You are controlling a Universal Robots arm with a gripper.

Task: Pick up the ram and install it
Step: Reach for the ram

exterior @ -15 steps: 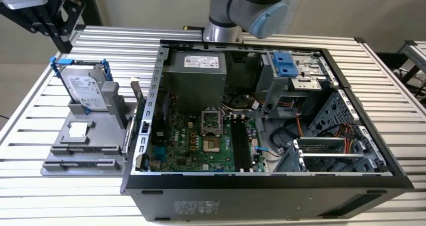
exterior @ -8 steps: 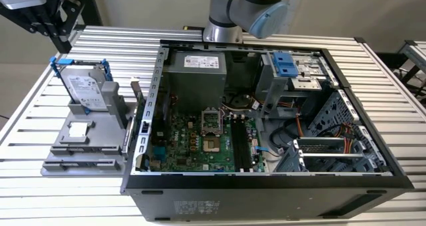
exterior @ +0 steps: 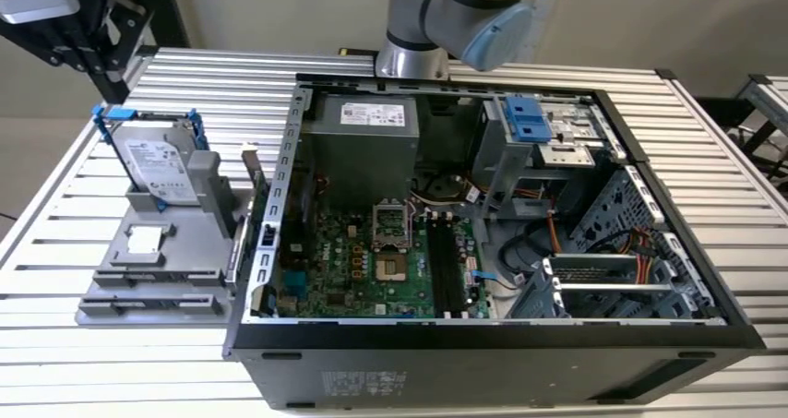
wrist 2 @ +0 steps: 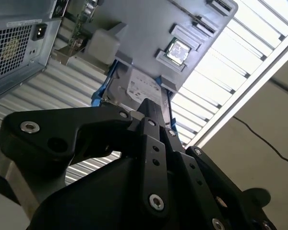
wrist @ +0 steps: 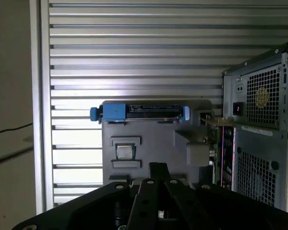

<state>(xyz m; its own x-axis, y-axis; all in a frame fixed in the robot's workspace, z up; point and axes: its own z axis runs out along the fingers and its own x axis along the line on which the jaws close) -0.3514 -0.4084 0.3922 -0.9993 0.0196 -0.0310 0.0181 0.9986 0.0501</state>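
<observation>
The ram (exterior: 250,173) looks like the thin stick in the long, low holders at the front of a grey fixture (exterior: 173,275) next to the open computer case (exterior: 493,337). In the first wrist view the ram (wrist: 216,139) is mostly hidden behind the gripper. My gripper (exterior: 109,81) hangs high over the table's back corner at the exterior view's left, well apart from the ram. In both wrist views the gripper (wrist: 157,167) (wrist 2: 153,106) has its fingers together, with nothing between them. Long black memory slots (exterior: 446,268) lie on the motherboard inside the case.
On the fixture stand a silver hard drive (exterior: 161,164) in a blue bracket and a small square processor chip (exterior: 144,241). The case holds a power supply (exterior: 364,150), cables and drive cages. Everything rests on a slatted aluminium table (exterior: 148,363).
</observation>
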